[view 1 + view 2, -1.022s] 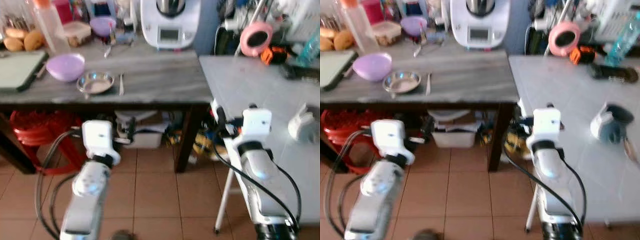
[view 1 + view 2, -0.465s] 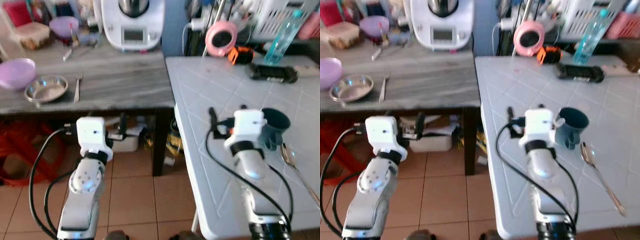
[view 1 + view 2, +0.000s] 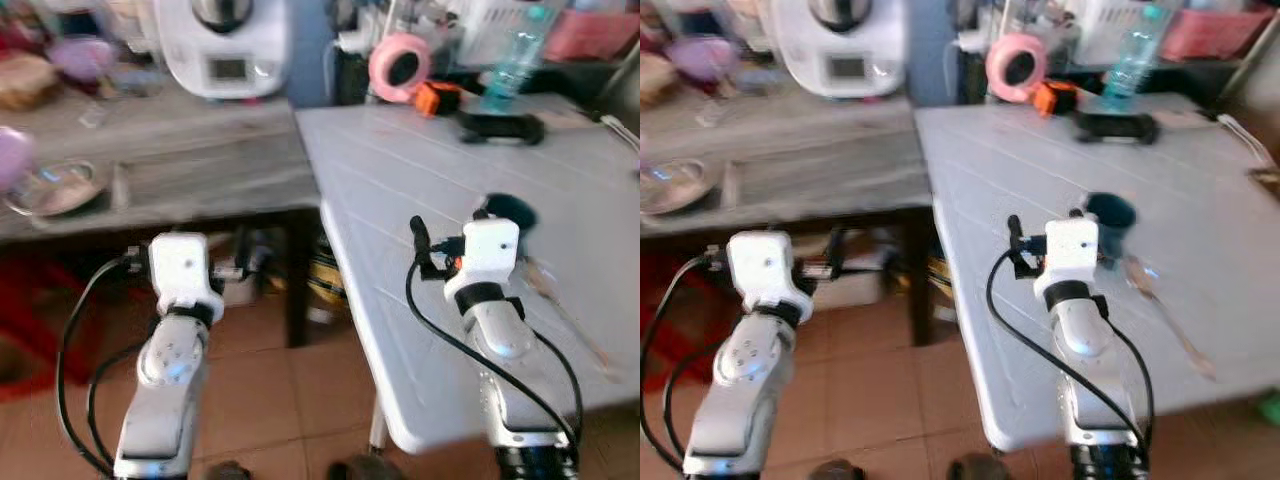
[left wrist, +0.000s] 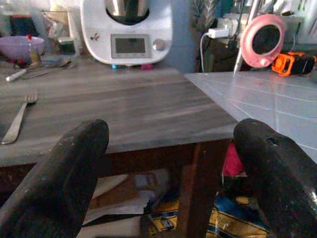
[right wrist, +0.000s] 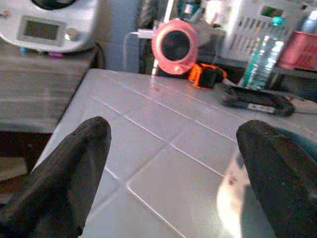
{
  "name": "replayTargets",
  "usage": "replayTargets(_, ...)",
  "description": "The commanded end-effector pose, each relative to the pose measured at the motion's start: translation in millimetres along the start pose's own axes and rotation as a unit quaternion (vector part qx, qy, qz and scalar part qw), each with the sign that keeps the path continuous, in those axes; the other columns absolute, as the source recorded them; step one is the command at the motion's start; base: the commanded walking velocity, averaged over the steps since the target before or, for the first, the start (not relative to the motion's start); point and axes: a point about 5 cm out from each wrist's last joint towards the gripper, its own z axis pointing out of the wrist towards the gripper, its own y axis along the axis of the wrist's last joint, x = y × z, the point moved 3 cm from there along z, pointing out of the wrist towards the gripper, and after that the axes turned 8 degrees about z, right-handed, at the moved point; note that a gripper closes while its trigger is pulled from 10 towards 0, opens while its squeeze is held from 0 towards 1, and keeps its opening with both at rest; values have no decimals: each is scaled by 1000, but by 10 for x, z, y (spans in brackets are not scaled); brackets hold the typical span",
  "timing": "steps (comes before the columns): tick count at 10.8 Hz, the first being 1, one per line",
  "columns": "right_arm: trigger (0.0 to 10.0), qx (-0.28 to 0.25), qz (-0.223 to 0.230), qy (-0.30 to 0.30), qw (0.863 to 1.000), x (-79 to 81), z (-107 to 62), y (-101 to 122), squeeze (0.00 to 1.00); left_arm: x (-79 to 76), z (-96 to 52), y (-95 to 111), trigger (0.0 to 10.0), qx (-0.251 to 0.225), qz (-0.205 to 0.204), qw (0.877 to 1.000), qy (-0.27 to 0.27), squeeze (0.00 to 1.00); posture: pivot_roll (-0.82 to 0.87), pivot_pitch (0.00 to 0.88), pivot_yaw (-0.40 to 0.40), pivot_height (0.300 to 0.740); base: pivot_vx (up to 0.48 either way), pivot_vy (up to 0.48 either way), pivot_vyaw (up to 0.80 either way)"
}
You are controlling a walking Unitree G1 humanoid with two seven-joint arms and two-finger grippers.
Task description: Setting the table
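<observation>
Both grippers empty, fingers spread wide apart, arms held forward at about table height; judged a carry-ready posture while the robot faces its work. Right gripper [image 5: 168,163] hovers over the white table [image 3: 420,180], nothing between its fingers. Cup [image 3: 1110,212] sits on that table just beyond and to the right of the right gripper, partly hidden behind the wrist; spoon [image 3: 1160,300] lies beside it, further right. Both blurred. Left gripper [image 4: 168,163] hangs off the table edge, aimed at the grey counter [image 4: 124,109]; fork [image 4: 17,119] lies well to its left there, metal dish [image 3: 670,188] further left. Judgement: cup and spoon are already set on the table; fork and dish still to fetch.
</observation>
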Motion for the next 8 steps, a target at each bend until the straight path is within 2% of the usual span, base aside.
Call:
replayTargets(1,10000,-3,1,3,1000,13,27,21,0,24,6,-10,10000,5,5,1000,5,0,23,0,-28,740,0,0,0)
replayTargets(4,10000,-2,5,8,1000,38,22,16,0,16,11,-9,10000,6,3,1000,7,0,23,0,-31,740,0,0,0)
replayTargets(6,10000,-3,8,11,1000,46,30,24,0,19,12,-9,10000,6,3,1000,8,0,23,0,-30,740,-261,0,0)
replayTargets(8,10000,-9,17,29,999,119,34,56,0,21,14,-8,10000,6,3,1000,8,0,22,0,-29,740,-281,0,0)
